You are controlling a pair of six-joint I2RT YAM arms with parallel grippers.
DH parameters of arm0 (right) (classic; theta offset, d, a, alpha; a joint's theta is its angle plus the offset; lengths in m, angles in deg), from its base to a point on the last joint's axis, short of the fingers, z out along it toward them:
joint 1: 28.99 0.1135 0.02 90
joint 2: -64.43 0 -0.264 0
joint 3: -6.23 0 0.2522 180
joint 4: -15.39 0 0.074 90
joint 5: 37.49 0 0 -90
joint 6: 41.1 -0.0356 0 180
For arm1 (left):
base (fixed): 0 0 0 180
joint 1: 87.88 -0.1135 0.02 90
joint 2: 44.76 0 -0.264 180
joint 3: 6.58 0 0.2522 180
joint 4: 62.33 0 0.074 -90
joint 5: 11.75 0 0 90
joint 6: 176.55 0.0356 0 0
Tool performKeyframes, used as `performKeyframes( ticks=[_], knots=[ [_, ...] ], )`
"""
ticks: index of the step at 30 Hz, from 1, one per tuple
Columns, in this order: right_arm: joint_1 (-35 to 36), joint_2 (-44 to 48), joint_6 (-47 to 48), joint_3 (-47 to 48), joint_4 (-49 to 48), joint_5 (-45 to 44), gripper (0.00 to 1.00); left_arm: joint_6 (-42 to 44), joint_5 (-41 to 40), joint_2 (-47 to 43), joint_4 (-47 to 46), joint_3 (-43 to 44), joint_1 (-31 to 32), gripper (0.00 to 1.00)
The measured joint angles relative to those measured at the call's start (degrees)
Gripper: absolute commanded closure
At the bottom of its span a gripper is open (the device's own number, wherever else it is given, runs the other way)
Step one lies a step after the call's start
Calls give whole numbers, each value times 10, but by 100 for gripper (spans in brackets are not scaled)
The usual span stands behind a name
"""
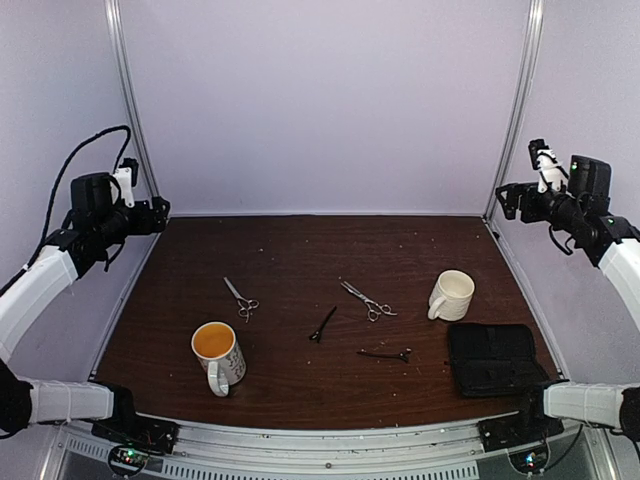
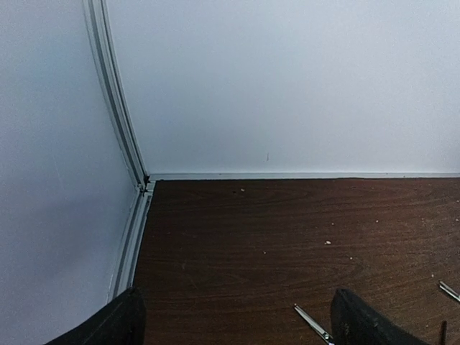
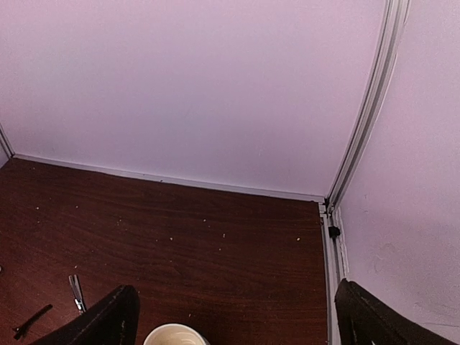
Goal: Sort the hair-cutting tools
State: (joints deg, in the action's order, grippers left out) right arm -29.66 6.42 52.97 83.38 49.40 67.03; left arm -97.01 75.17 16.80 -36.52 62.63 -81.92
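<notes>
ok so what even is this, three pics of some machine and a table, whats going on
Two robot arms stand at a brown table. The wide picture looks down from above; the other two come from cameras on each wrist, with the dark fingertips at the bottom. The left gripper and right gripper are raised, open and empty. On the table lie two silver scissors, two black hair clips, an orange-lined mug, a cream mug and a black case.

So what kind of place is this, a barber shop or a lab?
Most likely a lab test cell, not a shop: a dark wooden table boxed in by plain white walls, with two robot arms bolted at its near edge and scissors laid out.
</notes>
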Motion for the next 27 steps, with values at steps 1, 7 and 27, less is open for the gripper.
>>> performKeyframes(
  ticks=[1, 7, 27],
  knots=[
    [2, 6, 5, -6, 7, 0, 1, -5, 10, 0, -7, -5, -4, 5],
    [10, 43, 76, -35, 72, 42, 7, -26, 95, 0, -66, -43, -22, 21],
    [26, 118, 570, -206, 426, 122, 19, 88, 268, 115, 117, 176, 281, 37]
  ],
)
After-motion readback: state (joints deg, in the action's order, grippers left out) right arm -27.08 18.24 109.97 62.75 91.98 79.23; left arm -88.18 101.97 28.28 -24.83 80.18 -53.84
